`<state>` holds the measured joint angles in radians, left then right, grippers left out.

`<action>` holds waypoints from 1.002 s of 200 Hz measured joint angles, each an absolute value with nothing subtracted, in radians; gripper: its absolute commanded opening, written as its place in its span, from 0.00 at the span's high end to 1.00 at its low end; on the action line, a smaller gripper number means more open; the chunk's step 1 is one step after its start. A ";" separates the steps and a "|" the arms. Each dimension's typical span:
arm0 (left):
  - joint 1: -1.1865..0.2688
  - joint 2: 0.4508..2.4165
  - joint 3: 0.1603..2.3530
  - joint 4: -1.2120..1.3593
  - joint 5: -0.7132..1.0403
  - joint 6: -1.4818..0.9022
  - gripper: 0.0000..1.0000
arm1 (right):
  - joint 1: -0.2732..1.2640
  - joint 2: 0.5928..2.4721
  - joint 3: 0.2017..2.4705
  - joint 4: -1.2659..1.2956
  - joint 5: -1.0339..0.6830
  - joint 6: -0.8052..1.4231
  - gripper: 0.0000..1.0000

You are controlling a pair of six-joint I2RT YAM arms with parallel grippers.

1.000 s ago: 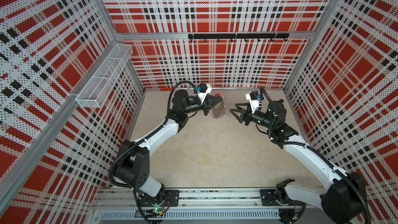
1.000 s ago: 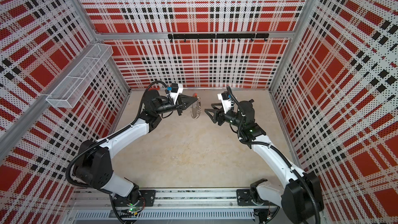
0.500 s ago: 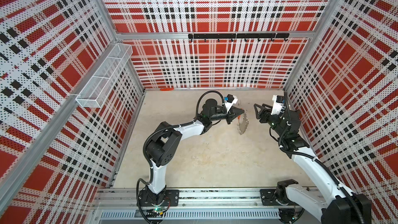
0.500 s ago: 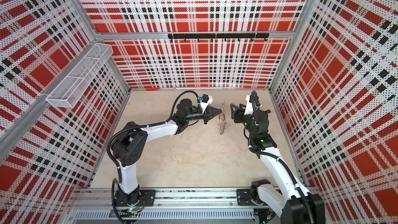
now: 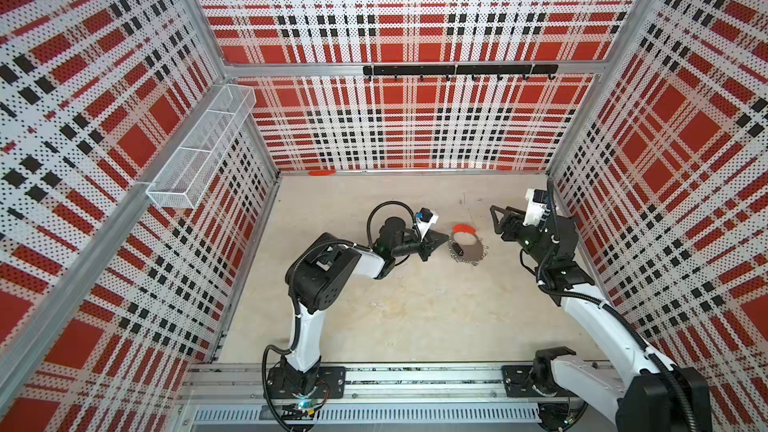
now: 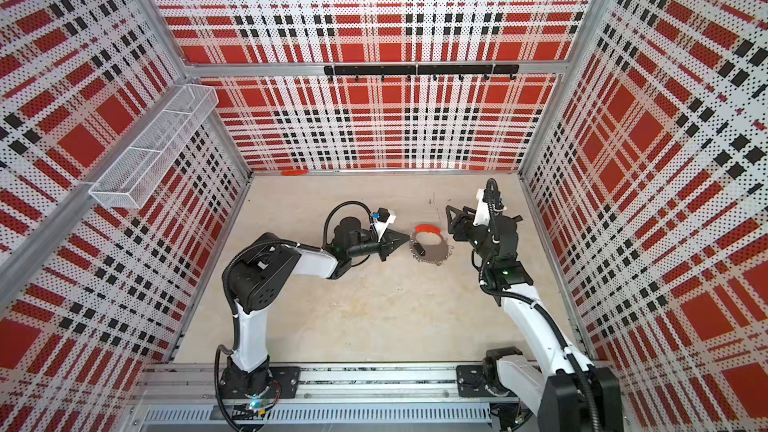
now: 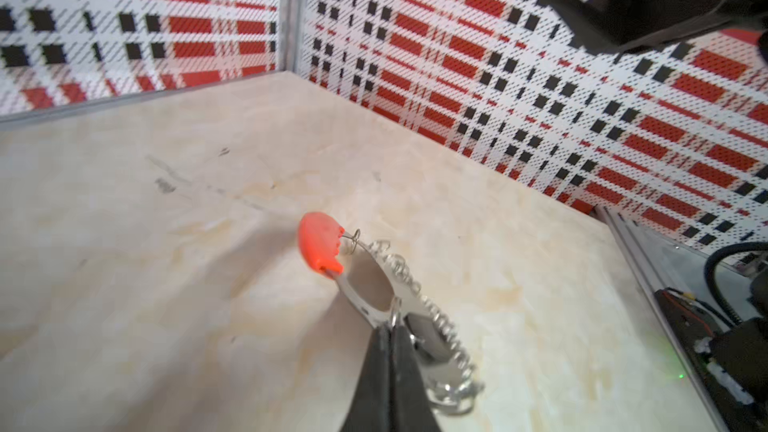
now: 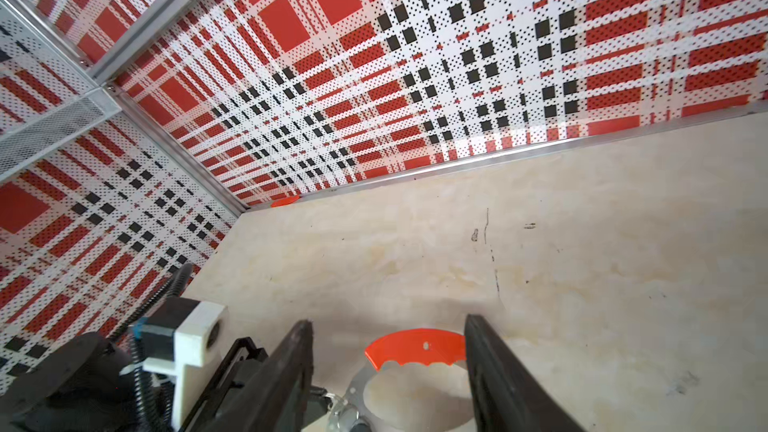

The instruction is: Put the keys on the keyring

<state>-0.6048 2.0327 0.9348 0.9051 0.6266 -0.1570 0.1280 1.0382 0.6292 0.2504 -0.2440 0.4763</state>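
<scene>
Keyring carried rightward within the last second and tipped from edge-on to nearly flat over surface, rim pinched in fully closed left tool; no keys visible on it. Right tool empty, jaws apart, close to right wall. Leaves open room toward front and left.

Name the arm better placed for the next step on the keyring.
Right, likely: the right gripper hovers by the red sleeve, jaws open and empty; the left gripper has its jaws shut on the keyring.
</scene>
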 measured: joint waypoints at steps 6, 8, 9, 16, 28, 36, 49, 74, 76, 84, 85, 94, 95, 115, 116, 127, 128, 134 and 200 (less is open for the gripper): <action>-0.595 2.033 0.918 0.910 0.619 -0.156 0.98 | 0.128 1.042 0.621 0.257 -0.256 0.480 0.39; -0.593 2.033 0.912 0.911 0.616 -0.155 0.97 | 0.128 1.043 0.619 0.259 -0.244 0.481 0.39; -0.592 2.033 0.911 0.911 0.616 -0.155 0.97 | 0.128 1.044 0.618 0.260 -0.255 0.482 0.39; -0.587 2.033 0.897 0.913 0.605 -0.154 0.95 | 0.128 1.049 0.610 0.264 -0.260 0.489 0.39; -0.584 2.033 0.886 0.916 0.589 -0.153 0.85 | 0.128 1.061 0.602 0.268 -0.257 0.495 0.38; -0.584 2.032 0.882 0.921 0.580 -0.152 0.77 | 0.128 1.068 0.600 0.268 -0.255 0.495 0.38; -0.584 2.025 0.874 0.931 0.552 -0.154 0.50 | 0.128 1.072 0.599 0.267 -0.257 0.492 0.37; -0.585 1.939 0.801 0.929 0.461 -0.160 0.02 | 0.128 1.061 0.599 0.249 -0.148 0.466 0.33; -0.585 1.925 0.791 0.926 0.446 -0.162 0.02 | 0.128 1.059 0.599 0.246 -0.138 0.462 0.33; -0.585 1.862 0.756 0.910 0.397 -0.165 0.02 | 0.128 1.053 0.599 0.234 -0.071 0.450 0.32; -0.585 1.849 0.750 0.905 0.378 -0.165 0.02 | 0.128 1.053 0.599 0.231 -0.059 0.450 0.31; -0.585 1.769 0.721 0.873 0.313 -0.164 0.02 | 0.128 1.050 0.598 0.225 0.022 0.434 0.30; -0.585 1.763 0.719 0.871 0.306 -0.164 0.02 | 0.128 1.050 0.598 0.224 0.027 0.432 0.30; -0.586 1.563 0.692 0.786 0.097 -0.127 0.02 | 0.128 1.050 0.560 0.260 0.181 0.378 0.26; -0.586 1.557 0.691 0.784 0.085 -0.125 0.02 | 0.128 1.050 0.557 0.264 0.186 0.377 0.26; -0.585 1.465 0.678 0.764 -0.047 -0.090 0.02 | 0.128 1.056 0.491 0.345 0.246 0.340 0.26; -0.585 1.460 0.677 0.763 -0.055 -0.088 0.02 | 0.128 1.056 0.486 0.350 0.255 0.338 0.26; -0.582 1.417 0.664 0.759 -0.131 -0.074 0.02 | 0.128 1.065 0.443 0.402 0.277 0.320 0.27; -0.444 1.164 0.289 0.775 -0.577 0.010 0.02 | 0.128 1.327 0.258 0.797 0.382 0.164 0.24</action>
